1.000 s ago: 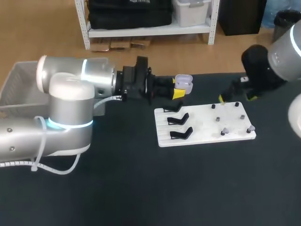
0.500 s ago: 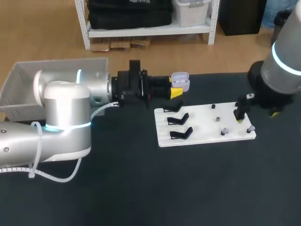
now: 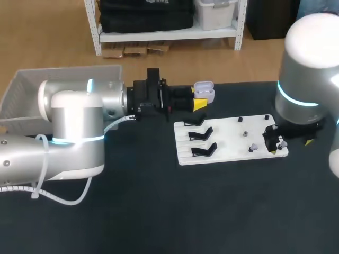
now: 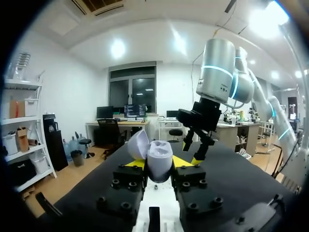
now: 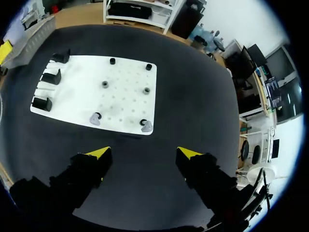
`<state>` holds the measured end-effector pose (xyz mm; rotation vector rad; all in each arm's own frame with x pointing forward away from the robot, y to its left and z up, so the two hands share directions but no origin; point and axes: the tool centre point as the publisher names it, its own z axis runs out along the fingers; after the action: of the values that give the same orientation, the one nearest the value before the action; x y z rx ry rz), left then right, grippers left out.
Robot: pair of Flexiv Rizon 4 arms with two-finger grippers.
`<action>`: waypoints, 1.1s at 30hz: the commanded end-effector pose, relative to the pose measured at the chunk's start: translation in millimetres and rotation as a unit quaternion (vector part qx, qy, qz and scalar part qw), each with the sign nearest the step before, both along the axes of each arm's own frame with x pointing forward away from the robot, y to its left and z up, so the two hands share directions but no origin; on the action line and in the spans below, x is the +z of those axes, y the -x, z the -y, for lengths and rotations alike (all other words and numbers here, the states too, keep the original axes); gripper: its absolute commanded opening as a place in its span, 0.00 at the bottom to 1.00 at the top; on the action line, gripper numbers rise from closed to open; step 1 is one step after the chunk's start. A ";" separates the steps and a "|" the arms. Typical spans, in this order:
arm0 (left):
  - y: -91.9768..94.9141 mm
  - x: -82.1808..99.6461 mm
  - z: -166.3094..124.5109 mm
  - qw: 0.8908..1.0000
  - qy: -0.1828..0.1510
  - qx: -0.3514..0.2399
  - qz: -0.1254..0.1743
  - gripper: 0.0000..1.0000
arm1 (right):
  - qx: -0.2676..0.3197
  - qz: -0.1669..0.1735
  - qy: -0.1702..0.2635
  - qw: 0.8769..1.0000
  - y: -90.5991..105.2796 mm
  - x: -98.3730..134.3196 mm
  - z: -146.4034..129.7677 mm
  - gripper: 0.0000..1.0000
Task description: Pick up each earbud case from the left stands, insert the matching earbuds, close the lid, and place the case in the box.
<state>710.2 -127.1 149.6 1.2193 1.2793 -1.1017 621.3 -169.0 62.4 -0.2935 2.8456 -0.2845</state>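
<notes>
Ok, head view: left hand [image 3: 199, 103] pinches the earbud case [image 3: 204, 91], lid up, in the air just behind the far-left corner of the white board [image 3: 228, 138]. Right hand [image 3: 275, 144] sits low over the board's near-right corner, right by one of the two grey earbuds [image 3: 253, 147]. Three black stands [image 3: 202, 134] on the board's left strip are bare. Box [image 3: 63, 71] is well left of the board.

Left wrist view: fingers press on the case [image 4: 155, 155] low on its body, from both sides, lid hanging open. Risk: such a low grip may let the case tilt or slip when an earbud gets pushed in. The lid may also flop shut first.

Right wrist view: right hand [image 5: 142, 153] is spread, nothing between its fingers. The earbuds [image 5: 146, 126] are just ahead of it on the nearest edge of the board [image 5: 125, 92]. Risk: coming down off-centre, one finger could knock the tiny earbud off its peg, or off the board onto the table [image 5: 203, 96]. A skewed pinch could flip it so it won't seat in the case. Arms could also bump when they meet behind the board.
</notes>
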 end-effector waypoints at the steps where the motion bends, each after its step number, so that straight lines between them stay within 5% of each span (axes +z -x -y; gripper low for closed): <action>1: 2.3 -1.0 0.1 1.000 0.003 0.004 0.002 0.00 | 0.008 -0.006 0.004 1.000 -10.4 -10.5 -4.4 0.71; 16: 2.3 -1.0 0.1 1.000 0.003 0.004 0.002 0.00 | 0.064 -0.033 0.003 0.997 -25.4 -26.5 4.3 0.48; 33: 2.3 -1.0 0.1 1.000 0.003 0.004 0.002 0.00 | 0.054 -0.037 -0.011 0.998 -37.1 -42.1 13.0 0.43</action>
<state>709.4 -127.2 150.1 1.2185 1.2814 -1.1000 656.4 -182.0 22.0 -0.4614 2.8906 -0.2247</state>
